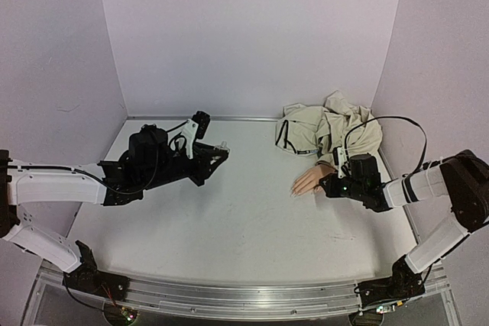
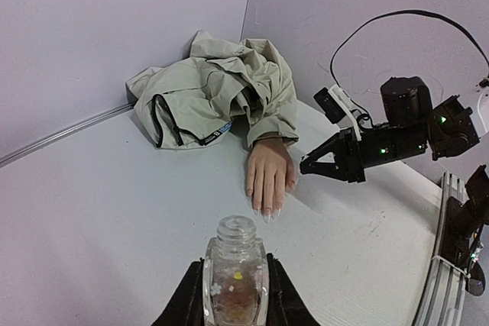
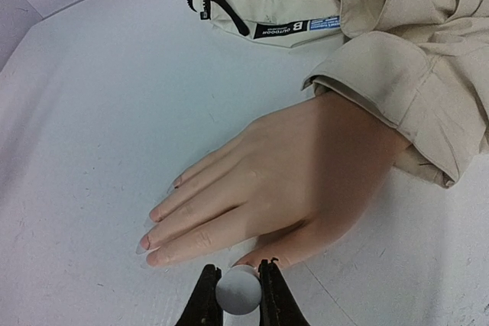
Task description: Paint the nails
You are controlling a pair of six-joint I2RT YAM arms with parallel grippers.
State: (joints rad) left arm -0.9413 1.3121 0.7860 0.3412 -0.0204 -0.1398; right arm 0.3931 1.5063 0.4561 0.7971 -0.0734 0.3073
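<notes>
Your right tool (image 3: 239, 297) pinched one small round cap (image 3: 238, 288) just beside the thumb (image 3: 267, 250) of the one mannequin hand (image 3: 298, 173), which lay palm-down on the table (image 3: 92, 127), its nails (image 3: 142, 248) at five fingertips. Drifting could have smeared skin. Your left tool (image 2: 235, 307) clamped the one open bottle (image 2: 235, 261) well apart; tilting it could have spilled it.

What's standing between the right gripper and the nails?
Nothing visible. The right gripper, shut on a small round object, sits beside the mannequin hand's thumb, with the nails in open view just beyond.
</notes>
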